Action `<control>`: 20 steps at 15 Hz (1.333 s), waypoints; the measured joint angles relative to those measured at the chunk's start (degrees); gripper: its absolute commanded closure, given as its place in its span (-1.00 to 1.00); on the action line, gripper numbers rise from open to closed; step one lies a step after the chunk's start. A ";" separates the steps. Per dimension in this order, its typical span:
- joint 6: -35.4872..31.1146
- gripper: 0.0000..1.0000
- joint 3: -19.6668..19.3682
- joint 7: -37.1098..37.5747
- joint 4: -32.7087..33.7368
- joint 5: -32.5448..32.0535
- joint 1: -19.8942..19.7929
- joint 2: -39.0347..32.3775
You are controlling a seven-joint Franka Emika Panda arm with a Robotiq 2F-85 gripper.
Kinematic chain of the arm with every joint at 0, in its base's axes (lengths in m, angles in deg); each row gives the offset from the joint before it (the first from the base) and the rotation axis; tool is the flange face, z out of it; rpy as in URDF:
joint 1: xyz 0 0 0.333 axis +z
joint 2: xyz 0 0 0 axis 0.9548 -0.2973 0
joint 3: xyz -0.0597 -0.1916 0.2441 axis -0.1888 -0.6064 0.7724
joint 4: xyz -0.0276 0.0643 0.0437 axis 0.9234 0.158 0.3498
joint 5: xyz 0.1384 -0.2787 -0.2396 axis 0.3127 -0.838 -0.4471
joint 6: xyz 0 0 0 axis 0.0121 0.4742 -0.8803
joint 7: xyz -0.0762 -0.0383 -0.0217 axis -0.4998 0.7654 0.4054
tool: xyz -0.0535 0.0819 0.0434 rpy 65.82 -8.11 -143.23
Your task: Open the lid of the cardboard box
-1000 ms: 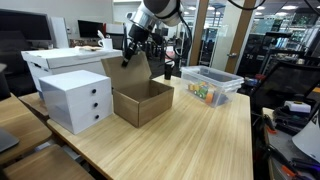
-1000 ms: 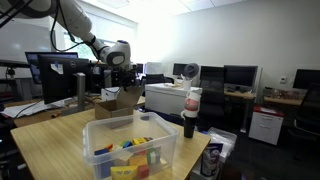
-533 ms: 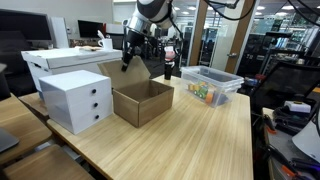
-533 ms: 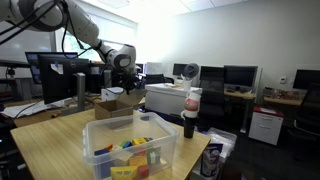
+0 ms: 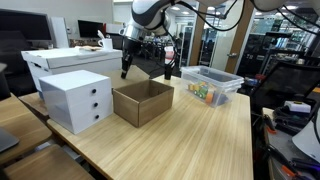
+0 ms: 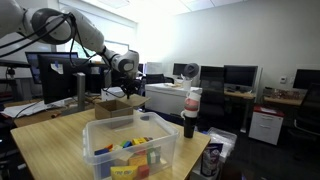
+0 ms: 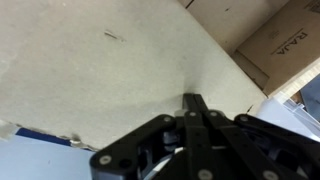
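Your jaws look pressed together right at the lid (image 7: 110,70), which leans back at a low tilt behind the box (image 5: 143,103) mid-tabletop (image 5: 200,140), so push slow and outward or the box may skid toward the far edge.

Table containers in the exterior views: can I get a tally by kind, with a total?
Cardboard box: 1
White drawer unit: 1
Clear plastic tub: 1
Large white bin: 1
Total: 4
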 measured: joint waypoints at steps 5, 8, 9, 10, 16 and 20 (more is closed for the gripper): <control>3.80 0.95 -0.05 1.73 2.74 -0.34 0.04 -3.00; 7.25 0.95 -0.19 3.91 2.80 -1.37 0.16 -3.19; 8.36 0.95 -0.19 4.51 2.80 -1.64 0.21 -3.19; 9.39 0.95 -0.19 5.08 2.80 -1.84 0.28 -3.18; 14.02 0.95 -0.45 8.94 2.55 -2.51 1.39 -2.56; 14.15 0.95 -1.52 11.83 1.02 -4.51 2.69 -1.02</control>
